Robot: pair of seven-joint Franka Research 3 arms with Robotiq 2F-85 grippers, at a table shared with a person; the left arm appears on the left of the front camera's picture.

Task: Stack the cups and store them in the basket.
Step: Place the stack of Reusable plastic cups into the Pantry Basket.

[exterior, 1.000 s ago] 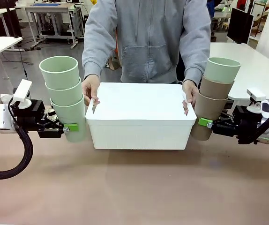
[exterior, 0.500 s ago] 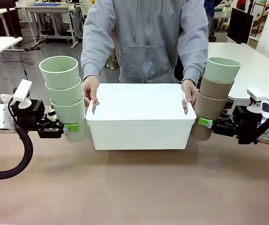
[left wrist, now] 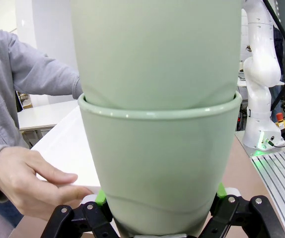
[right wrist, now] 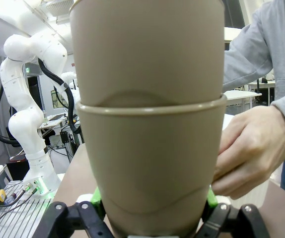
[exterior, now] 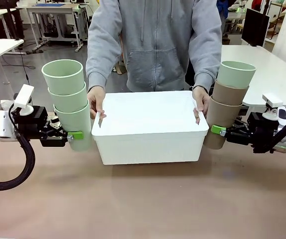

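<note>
Tabletop [exterior: 143,199] brown under basket [exterior: 150,147] — desks [exterior: 267,74] beyond

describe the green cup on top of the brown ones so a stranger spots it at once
Find the big white basket mid-table; a three-cup stack rises beside its right end. The top cup is the one: pale mint green, unlike the two tan-brown cups under it.

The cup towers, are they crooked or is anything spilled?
A little crooked. The mint stack, pinched low by the left gripper, leans away from the basket; the brown stack with a mint cup on top, in the right gripper, leans the other way. Nothing is spilled or broken.
</note>
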